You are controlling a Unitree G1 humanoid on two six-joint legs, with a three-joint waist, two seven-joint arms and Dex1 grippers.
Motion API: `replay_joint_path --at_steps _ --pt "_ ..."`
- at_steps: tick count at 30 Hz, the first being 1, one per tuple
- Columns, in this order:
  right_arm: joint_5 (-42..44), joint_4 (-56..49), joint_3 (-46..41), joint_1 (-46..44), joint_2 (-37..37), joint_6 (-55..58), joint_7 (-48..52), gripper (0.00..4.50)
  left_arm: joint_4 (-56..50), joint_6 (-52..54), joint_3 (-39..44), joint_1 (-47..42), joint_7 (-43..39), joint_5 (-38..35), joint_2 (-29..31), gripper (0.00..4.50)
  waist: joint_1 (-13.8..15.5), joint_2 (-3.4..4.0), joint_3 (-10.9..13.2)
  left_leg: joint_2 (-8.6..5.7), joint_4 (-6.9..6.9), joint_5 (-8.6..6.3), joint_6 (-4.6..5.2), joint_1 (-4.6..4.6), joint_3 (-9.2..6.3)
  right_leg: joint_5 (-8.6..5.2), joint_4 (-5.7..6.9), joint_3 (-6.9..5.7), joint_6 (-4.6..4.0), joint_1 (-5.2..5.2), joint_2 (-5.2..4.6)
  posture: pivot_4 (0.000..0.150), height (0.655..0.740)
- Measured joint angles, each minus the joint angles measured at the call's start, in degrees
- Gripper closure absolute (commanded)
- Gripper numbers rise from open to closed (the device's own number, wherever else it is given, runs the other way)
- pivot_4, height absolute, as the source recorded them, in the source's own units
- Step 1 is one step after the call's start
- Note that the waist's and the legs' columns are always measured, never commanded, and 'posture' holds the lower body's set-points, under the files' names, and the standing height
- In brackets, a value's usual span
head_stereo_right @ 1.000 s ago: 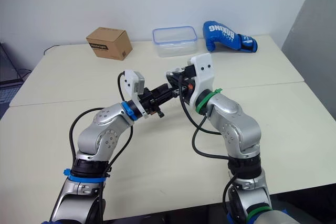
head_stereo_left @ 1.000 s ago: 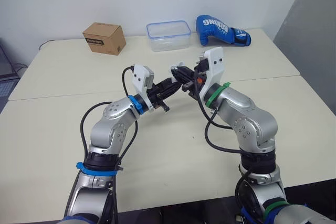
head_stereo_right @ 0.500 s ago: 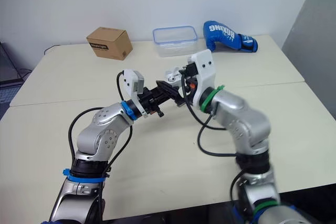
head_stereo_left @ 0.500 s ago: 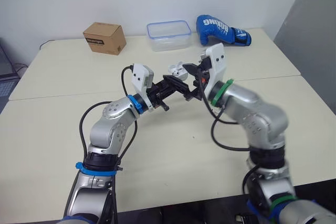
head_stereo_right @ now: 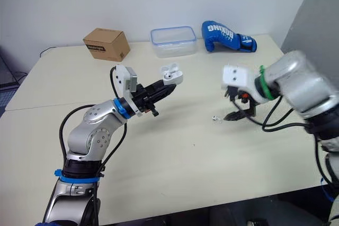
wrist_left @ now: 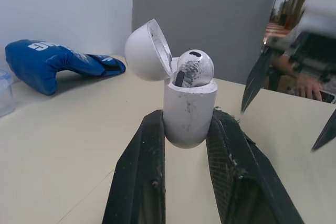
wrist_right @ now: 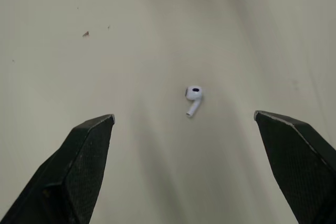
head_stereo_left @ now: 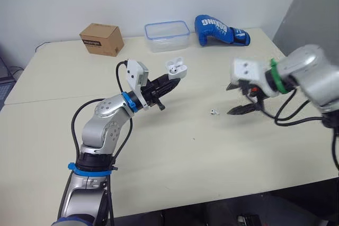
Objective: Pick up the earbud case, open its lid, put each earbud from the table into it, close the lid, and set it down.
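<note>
The earbud case [wrist_left: 188, 114], lid open, holds one earbud [wrist_left: 194, 67]; the left fingers [wrist_left: 140, 174] clamp it. The right fingers [wrist_right: 79, 166] hang wide over a loose earbud [wrist_right: 193, 98] on the counter [head_stereo_left: 185, 154].

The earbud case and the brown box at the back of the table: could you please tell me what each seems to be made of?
The earbud case looks like hard white plastic, smooth and slightly glossy, with dark scuffs on body and lid. The box is probably matte brown cardboard, judging by its crisp edges and printed label.
</note>
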Motion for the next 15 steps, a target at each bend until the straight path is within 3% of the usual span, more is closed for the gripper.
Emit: replay_joint_path --at_steps 9,15 --pt "-13.49 15.36 3.89 -4.87 11.73 -7.35 1.78 0.03 1.25 -0.02 0.00 -0.42 -1.02 0.12 0.25 3.79 0.49 0.00 0.00 -0.05 0.00 0.01 -0.04 -0.03 -0.06 0.01 -0.01 -0.03 -0.01 -0.02 -0.06 0.150 0.7400" --pt "-18.92 20.92 4.51 -5.21 15.33 -11.21 2.76 0.03 1.26 -0.02 0.00 -0.57 -1.07 0.22 0.29 3.79 0.41 0.00 0.00 -0.06 0.01 0.02 -0.04 -0.03 -0.06 0.01 -0.01 -0.03 -0.02 -0.03 -0.06 0.150 0.7400"
